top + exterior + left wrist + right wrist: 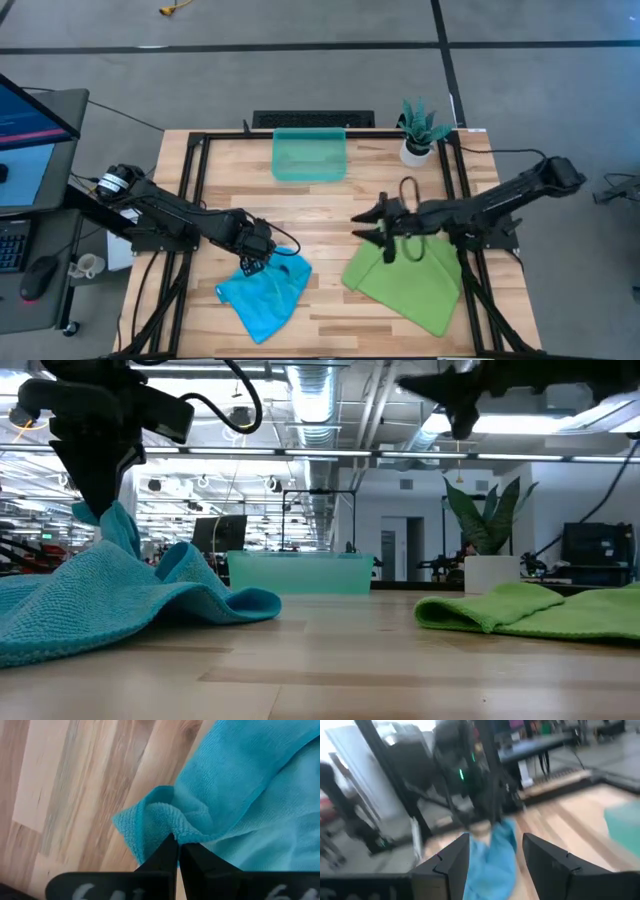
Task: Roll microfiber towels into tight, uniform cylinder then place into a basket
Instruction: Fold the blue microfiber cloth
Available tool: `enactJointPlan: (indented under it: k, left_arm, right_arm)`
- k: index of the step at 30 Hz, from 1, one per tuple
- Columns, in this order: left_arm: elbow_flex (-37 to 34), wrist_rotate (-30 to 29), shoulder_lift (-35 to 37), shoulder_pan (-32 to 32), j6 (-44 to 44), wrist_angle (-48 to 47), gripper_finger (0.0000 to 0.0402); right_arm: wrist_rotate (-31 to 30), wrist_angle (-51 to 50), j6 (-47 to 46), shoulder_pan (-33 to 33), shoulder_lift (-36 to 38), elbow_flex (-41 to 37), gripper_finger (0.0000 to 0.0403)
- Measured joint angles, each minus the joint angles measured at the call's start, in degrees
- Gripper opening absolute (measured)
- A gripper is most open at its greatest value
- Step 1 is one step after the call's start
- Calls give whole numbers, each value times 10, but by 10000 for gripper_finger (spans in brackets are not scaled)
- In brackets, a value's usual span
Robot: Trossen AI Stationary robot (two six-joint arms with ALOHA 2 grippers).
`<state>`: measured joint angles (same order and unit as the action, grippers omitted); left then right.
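Observation:
The sky-blue towel (264, 288) lies crumpled on the table's near left; it also shows in the low view (110, 595). My left gripper (250, 264) is shut on its far edge. The lime-green towel (410, 280) lies flat at the near right. My right gripper (372, 226) hovers open above the green towel's far left corner, touching nothing. The teal basket (310, 155) stands at the table's far middle. My left gripper pinches a bunched fold at the blue towel's edge (175, 827) between its two fingers, coming from above and pointing down. That part (112, 525) is raised into a peak below the fingers, and the remainder of the towel lies slack on the table.
A white pot with a green plant (418, 135) stands at the far right beside the basket. Black frame rails (190, 170) run along the table's sides. Bare wood lies between the two towels and in front of the basket.

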<state>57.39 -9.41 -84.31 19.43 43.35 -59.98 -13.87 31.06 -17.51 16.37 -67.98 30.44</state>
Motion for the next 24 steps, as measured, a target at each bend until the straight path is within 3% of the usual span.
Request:
enactJointPlan:
  k: [7, 12, 20, 24]
  left_arm:
    - [0, 0, 0, 0, 0, 0, 0]
    - [0, 0, 0, 0, 0, 0, 0]
    - [0, 0, 0, 0, 0, -6, 0]
    - [0, 1, 0, 0, 0, -12, 0]
  right_arm:
    - [-1, -38, 3, 16, -114, 53, 207]
    - [0, -38, 55, 31, -193, 99, 207]
    - [1, -47, 59, 46, -310, 212, 207]
    - [0, -102, 41, 46, -358, 276, 207]
